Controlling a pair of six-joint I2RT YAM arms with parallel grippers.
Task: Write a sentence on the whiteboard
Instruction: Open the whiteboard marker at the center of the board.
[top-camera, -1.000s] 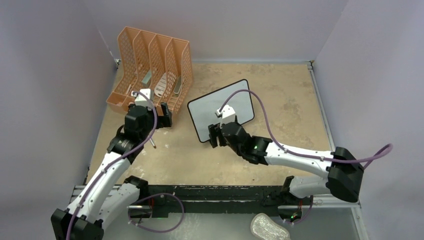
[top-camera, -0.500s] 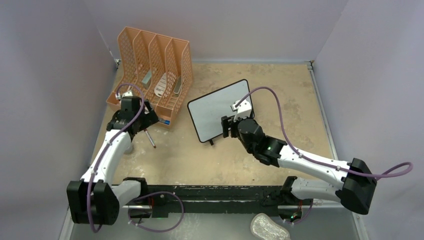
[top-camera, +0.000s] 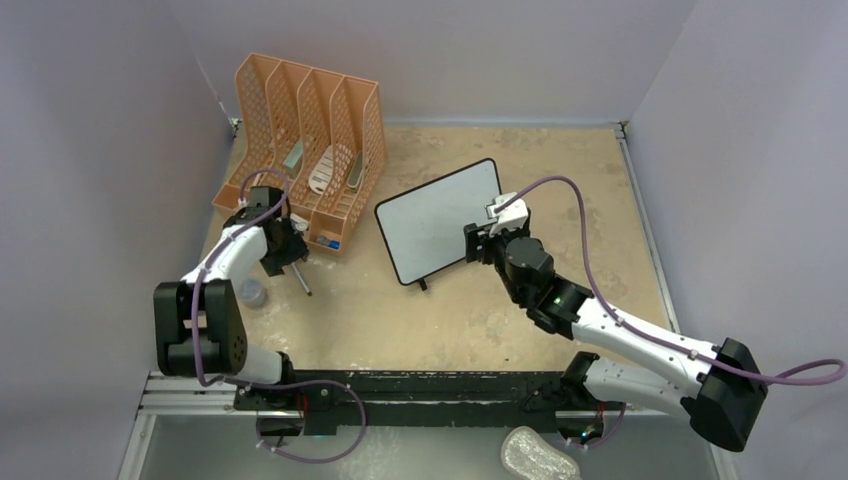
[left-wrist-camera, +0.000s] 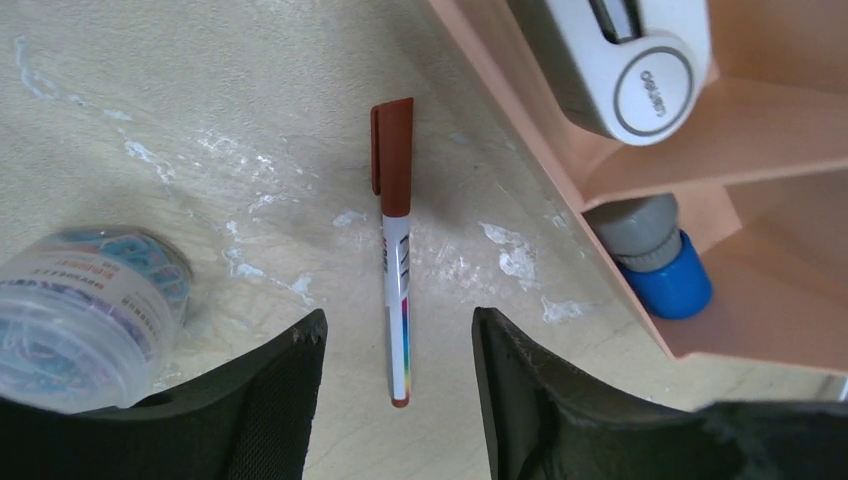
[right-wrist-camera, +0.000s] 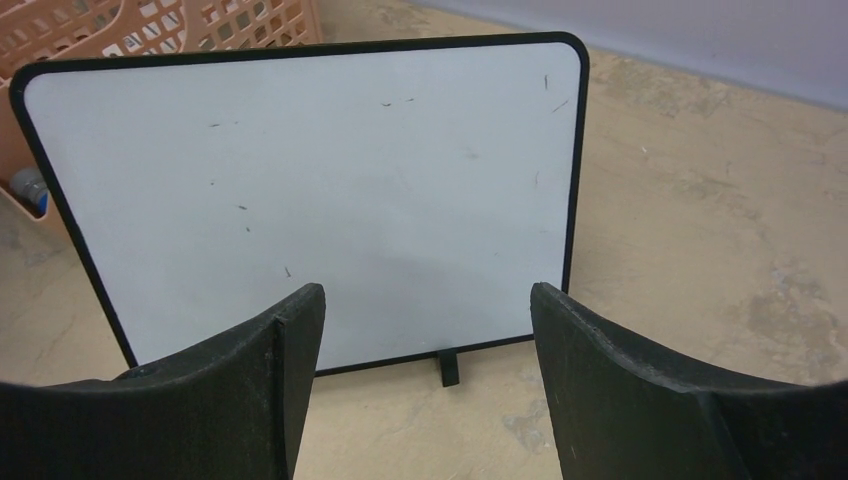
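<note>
Scuffed tan table (top-camera: 560, 190), grey walls round three sides. Whiteboard (top-camera: 435, 222) stands propped mid-table, just right of the orange organizer (top-camera: 310, 130) at far left; its face shows only faint specks. R gripper (top-camera: 478, 240) faces the board from near-right, close, jaws wide apart w/ nothing in them. L gripper (left-wrist-camera: 397, 330) is down by the organizer's near end, jaws apart either side of a red-capped pen (left-wrist-camera: 397, 270) lying flat, not pinching it. Tub of clips (left-wrist-camera: 85, 300) just left.

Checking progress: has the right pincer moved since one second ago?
Yes: the right pincer moved rightward along the near edge of the whiteboard, toward its right corner.
</note>
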